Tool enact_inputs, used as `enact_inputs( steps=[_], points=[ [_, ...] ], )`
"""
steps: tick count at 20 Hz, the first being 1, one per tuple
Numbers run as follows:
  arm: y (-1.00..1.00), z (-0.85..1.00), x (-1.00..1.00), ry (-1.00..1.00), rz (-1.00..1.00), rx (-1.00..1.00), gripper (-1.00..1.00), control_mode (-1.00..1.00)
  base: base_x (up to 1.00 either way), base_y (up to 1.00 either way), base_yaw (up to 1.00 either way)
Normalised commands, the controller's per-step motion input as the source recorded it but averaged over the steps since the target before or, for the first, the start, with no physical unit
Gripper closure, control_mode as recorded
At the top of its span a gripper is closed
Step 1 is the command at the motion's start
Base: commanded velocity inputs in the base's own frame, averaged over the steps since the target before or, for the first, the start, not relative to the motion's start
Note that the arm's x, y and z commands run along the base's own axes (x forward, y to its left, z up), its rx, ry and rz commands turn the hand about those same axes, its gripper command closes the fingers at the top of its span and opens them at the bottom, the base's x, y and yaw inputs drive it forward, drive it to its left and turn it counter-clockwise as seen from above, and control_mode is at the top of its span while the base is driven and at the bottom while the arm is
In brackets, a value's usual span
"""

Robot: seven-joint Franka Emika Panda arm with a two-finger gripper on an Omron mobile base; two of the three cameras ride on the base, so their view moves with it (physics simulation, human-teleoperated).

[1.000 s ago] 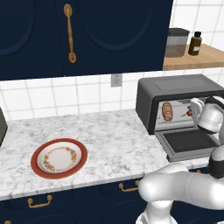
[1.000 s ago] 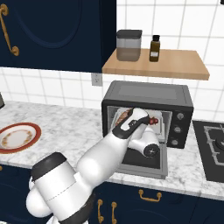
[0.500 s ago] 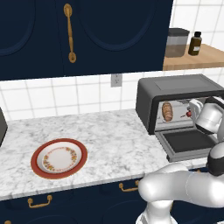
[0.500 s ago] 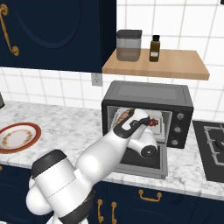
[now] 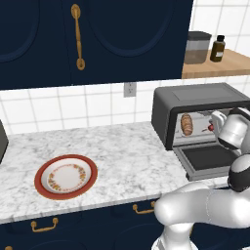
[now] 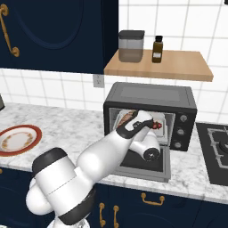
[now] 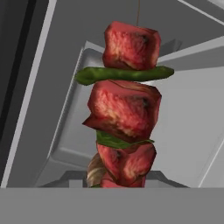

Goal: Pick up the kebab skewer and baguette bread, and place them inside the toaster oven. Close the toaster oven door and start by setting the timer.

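At the right of the frame, the gripper [image 6: 153, 125] held the kebab skewer [image 7: 124, 109] clamped inside the open toaster oven [image 5: 197, 95], where the baguette bread [image 5: 186, 125] already lay; the next move likely called for releasing, withdrawing, then shutting the door [image 5: 207, 158].

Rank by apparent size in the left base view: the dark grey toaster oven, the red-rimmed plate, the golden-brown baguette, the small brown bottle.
1. Dark grey toaster oven
2. Red-rimmed plate
3. Golden-brown baguette and small brown bottle look about alike; the bottle sits farther back, so unranked.
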Motion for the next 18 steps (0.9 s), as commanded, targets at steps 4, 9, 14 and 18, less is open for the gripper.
enact_inputs(
  steps=[4, 9, 14, 18],
  points=[
    [-0.09, 0.0, 0.0, 0.05, 0.0, 0.02, 1.0, -1.0, 0.0, 0.0, 0.0],
    [-0.01, 0.0, 0.06, 0.0, 0.0, 0.03, 1.0, -1.0, 0.0, 0.0, 0.0],
    [0.0, 0.0, 0.06, 0.0, 0.0, 0.03, -1.0, -1.0, 0.0, 0.0, 0.0],
    [0.0, 0.0, 0.03, 0.0, 0.0, 0.03, -1.0, -1.0, 0.0, 0.0, 0.0]
  ],
)
